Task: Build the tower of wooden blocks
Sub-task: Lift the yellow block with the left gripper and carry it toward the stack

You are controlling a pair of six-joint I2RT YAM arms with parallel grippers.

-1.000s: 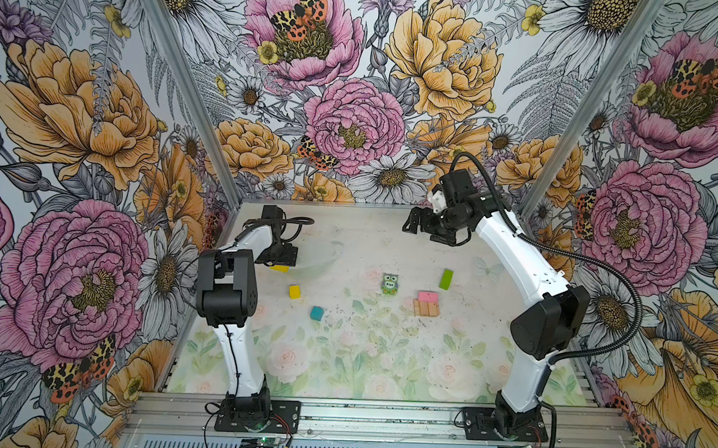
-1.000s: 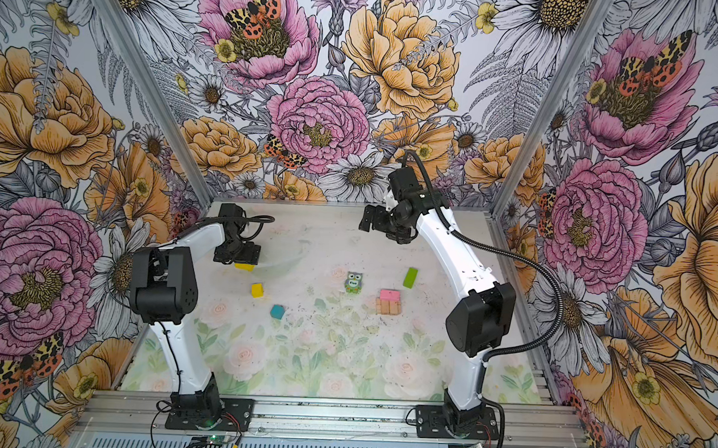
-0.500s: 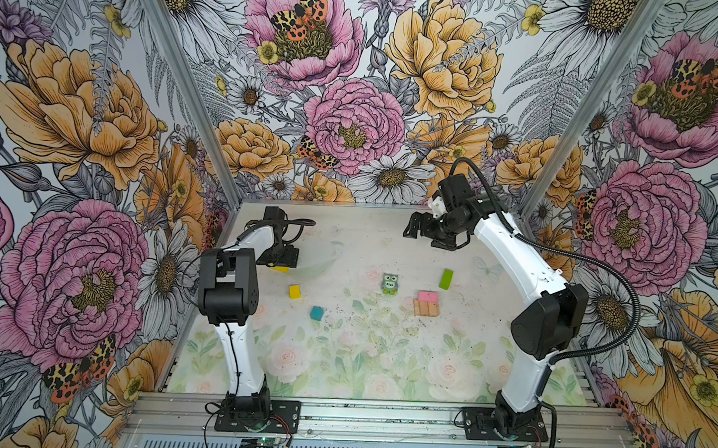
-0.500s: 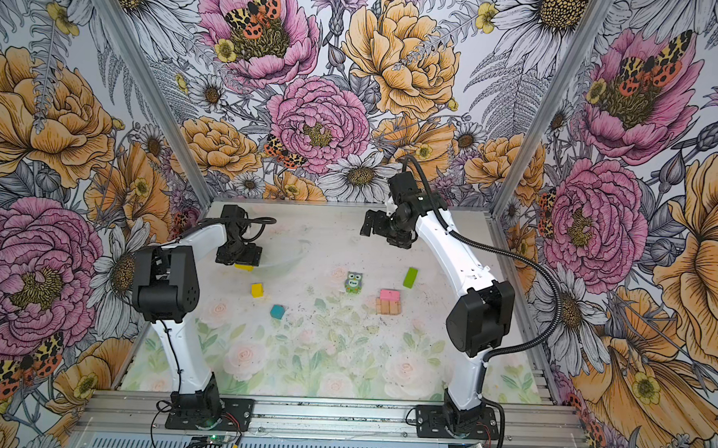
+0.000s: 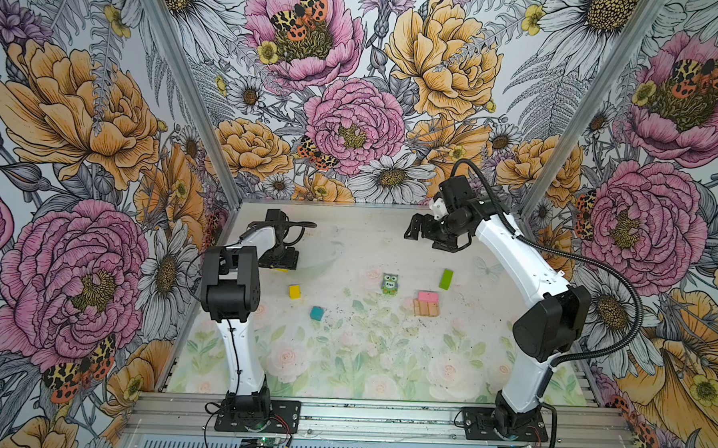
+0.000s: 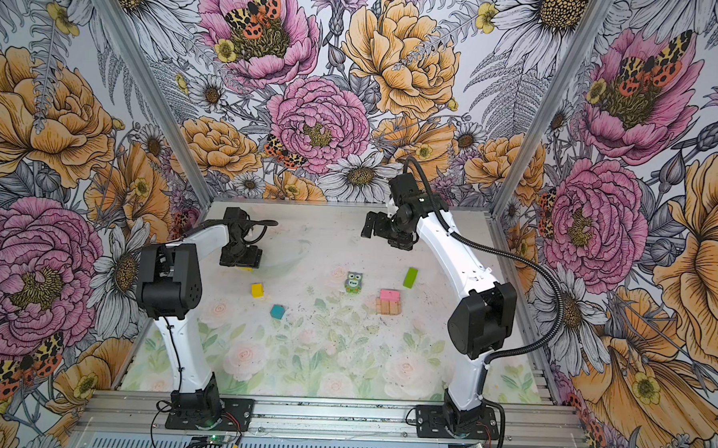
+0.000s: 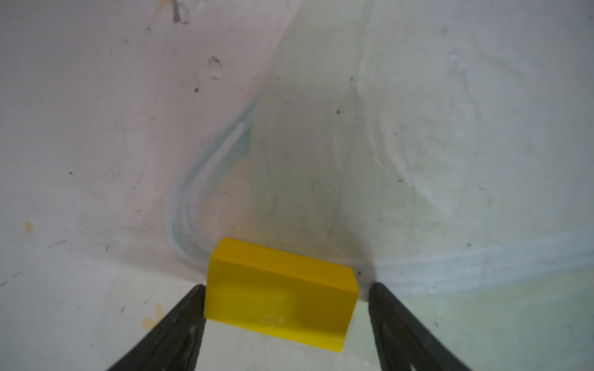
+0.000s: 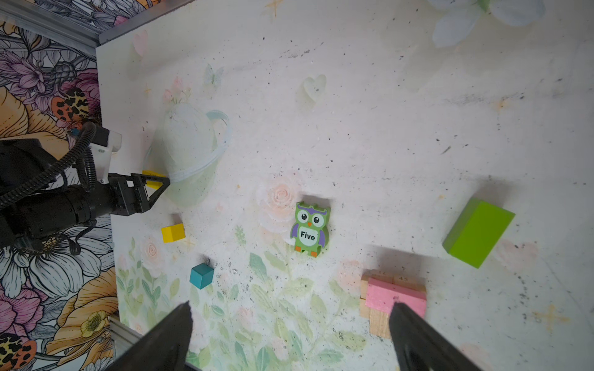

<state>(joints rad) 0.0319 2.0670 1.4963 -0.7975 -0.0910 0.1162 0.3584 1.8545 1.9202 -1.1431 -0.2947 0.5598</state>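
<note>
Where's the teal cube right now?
In both top views the teal cube sits alone left of centre, just nearer the arms' bases than the small yellow cube and well left of the pink-topped stack.

Floral wallpaper walls [image 5: 353, 121], a pale flower-printed tabletop [image 5: 343, 357] (scuffed, speckled), aluminium rail [image 5: 382, 417] in front.

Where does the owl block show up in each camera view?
In a top view: owl block mid-table, left of the pink bar.
In a top view: owl block mid-table likewise.
Left wrist: not in it.
Right wrist: near the picture's centre.
Shared landmark: the pink bar.
</note>
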